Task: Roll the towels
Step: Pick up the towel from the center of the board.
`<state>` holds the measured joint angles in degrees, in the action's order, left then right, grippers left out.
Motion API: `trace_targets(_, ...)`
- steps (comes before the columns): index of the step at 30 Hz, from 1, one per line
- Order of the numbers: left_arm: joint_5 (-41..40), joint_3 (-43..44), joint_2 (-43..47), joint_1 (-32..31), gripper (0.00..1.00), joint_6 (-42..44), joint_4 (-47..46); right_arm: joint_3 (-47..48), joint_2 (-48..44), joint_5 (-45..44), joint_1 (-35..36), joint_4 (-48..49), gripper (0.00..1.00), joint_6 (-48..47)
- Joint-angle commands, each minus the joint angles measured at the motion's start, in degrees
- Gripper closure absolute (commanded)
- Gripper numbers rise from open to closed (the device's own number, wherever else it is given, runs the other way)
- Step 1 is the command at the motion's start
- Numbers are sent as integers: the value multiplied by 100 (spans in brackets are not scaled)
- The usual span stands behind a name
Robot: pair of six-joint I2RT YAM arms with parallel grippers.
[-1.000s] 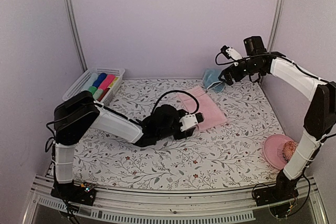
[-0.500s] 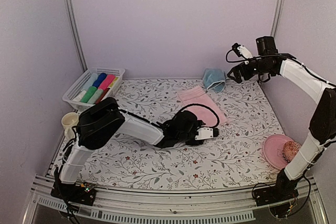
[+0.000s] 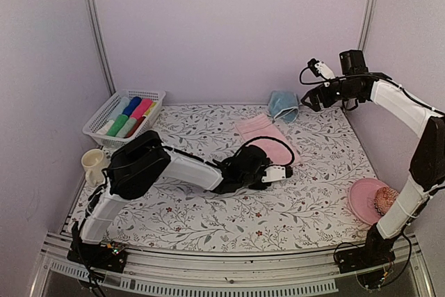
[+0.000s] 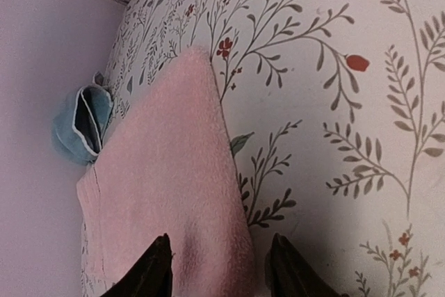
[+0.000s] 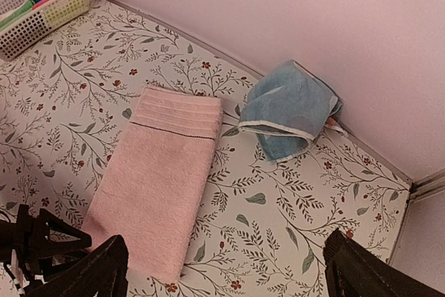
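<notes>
The pale pink towel lies flat and folded into a long strip on the flowered table, also seen in the right wrist view. The light blue towel sits crumpled by the back wall. My left gripper is low at the pink towel's near end. In its wrist view the pink towel lies flat between the parted fingers of the left gripper, one on the cloth, one beside its edge. My right gripper hovers open above and right of the blue towel, its jaws wide and empty in its own view.
A white basket of coloured cloth tubes stands at the back left. A cream cup is at the left edge. A pink plate sits at the front right by the right arm's base. Walls close in on three sides.
My left gripper has slid right to the pink towel's near end and its jaws have narrowed. My right gripper moved slightly right, then held still.
</notes>
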<state>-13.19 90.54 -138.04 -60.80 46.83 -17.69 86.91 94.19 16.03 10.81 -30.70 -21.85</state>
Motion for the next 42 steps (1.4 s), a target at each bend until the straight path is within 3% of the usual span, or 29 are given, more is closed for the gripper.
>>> trace_targets(1,-231,67,-279,62,55,-93,500,-78,-122,93,-26,141,1,61)
trace_targets(12,80,158,-238,124,100,-576,985,-281,-254,448,-25,275,1,-198)
trace_targets(22,539,-386,444,268,100,-1667,971,-1085,-698,1951,-25,461,1,-1475)
trace_targets(27,1206,-795,842,329,100,-2169,1012,-2013,-1156,2907,-20,652,1,-2754)
trace_targets(32,1956,-1346,1246,487,100,-2695,861,-2844,-1391,3325,28,652,0,-4035)
trace_targets(37,2647,-1739,1521,643,100,-3228,599,-3921,-1671,3259,403,914,0,-6012)
trace_targets(42,3335,-1831,1584,848,100,-3733,438,-4103,-1267,2567,938,1506,4,-6022)
